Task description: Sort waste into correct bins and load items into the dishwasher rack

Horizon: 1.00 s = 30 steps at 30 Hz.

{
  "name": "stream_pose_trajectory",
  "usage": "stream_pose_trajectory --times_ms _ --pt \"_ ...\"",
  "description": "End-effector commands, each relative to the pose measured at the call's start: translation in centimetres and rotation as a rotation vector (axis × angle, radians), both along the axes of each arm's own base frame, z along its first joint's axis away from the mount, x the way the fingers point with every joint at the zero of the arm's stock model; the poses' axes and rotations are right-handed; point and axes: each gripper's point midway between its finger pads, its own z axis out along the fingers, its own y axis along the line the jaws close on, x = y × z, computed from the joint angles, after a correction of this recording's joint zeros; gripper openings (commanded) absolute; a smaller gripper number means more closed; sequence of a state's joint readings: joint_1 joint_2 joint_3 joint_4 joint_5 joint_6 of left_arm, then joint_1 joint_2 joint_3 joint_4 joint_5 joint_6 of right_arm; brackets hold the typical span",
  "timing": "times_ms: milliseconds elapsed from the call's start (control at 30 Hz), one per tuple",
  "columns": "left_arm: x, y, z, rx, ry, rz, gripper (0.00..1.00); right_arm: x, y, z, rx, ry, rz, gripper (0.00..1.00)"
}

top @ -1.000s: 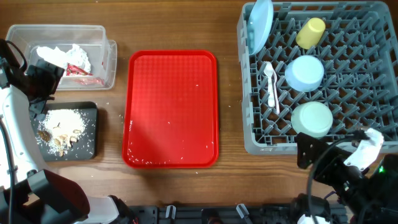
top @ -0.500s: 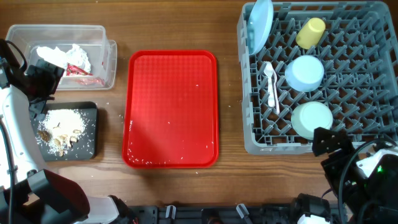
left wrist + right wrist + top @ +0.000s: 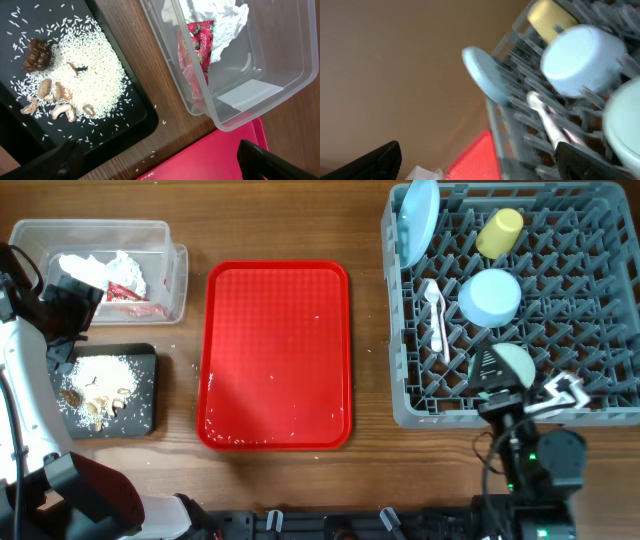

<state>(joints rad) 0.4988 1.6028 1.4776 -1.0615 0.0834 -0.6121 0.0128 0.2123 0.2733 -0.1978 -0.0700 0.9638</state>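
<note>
The grey dishwasher rack (image 3: 590,300) holds a light blue plate (image 3: 418,220), a yellow cup (image 3: 499,232), a light blue bowl (image 3: 489,297), a white spoon and fork (image 3: 437,315) and a pale green bowl (image 3: 520,360). My right gripper (image 3: 508,383) hovers over the front part of the rack, partly covering the green bowl, open and empty (image 3: 485,165). The clear tub (image 3: 170,280) holds white napkins (image 3: 220,15) and a red-and-white wrapper (image 3: 200,40). The black tray (image 3: 135,117) holds rice and brown scraps (image 3: 37,55). My left gripper (image 3: 65,320) sits between the two bins, open and empty (image 3: 165,167).
A red serving tray (image 3: 275,355) lies in the middle with a few crumbs near its front edge. Loose rice grains lie on the wood beside the black tray. The left arm runs along the table's left edge.
My right arm has moved down and in from the rack's front edge to above the front part of the rack, now covering part of the green bowl. The left arm has not moved.
</note>
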Motion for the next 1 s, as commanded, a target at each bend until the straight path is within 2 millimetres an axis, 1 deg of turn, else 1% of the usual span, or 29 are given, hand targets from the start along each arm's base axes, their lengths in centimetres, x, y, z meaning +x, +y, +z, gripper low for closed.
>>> stream_pose_trajectory --times_ms 0,133,233,367,433,567,633,700,867,900,967 --pt "0.1 0.3 0.3 0.002 -0.008 0.007 1.0 -0.3 0.3 -1.3 -0.026 -0.045 0.02 1.0" --pt "0.1 0.3 0.3 0.002 -0.008 0.007 1.0 -0.9 0.8 -1.3 -0.169 -0.115 0.058 1.0" --pt "0.1 0.3 0.3 0.002 -0.008 0.007 1.0 -0.9 1.0 -1.4 -0.229 -0.133 0.065 1.0" --pt "0.1 0.3 0.3 0.002 -0.008 0.007 1.0 -0.9 0.7 -1.4 -0.252 -0.135 0.053 1.0" --pt "0.1 0.3 0.3 0.002 -0.008 0.007 1.0 -0.7 0.5 -1.8 -0.254 -0.136 0.041 1.0" --pt "0.1 0.3 0.3 0.002 -0.008 0.007 1.0 -0.1 0.7 -3.3 -0.268 -0.167 0.045 1.0" --pt "0.1 0.3 0.3 0.002 -0.008 0.007 1.0 -0.1 1.0 -3.3 -0.334 -0.183 0.065 1.0" --pt "0.1 0.3 0.3 0.002 -0.008 0.007 1.0 -0.1 1.2 -3.3 -0.434 -0.195 0.085 1.0" --pt "0.1 0.3 0.3 0.002 -0.008 0.007 1.0 -0.1 1.3 -3.4 -0.737 -0.225 0.11 1.0" --pt "0.1 0.3 0.3 0.002 -0.008 0.007 1.0 -0.1 1.3 -3.4 -0.825 -0.233 0.115 1.0" --pt "0.1 0.3 0.3 0.002 -0.007 0.007 1.0 -0.1 1.3 -3.4 -0.929 -0.241 0.119 1.0"
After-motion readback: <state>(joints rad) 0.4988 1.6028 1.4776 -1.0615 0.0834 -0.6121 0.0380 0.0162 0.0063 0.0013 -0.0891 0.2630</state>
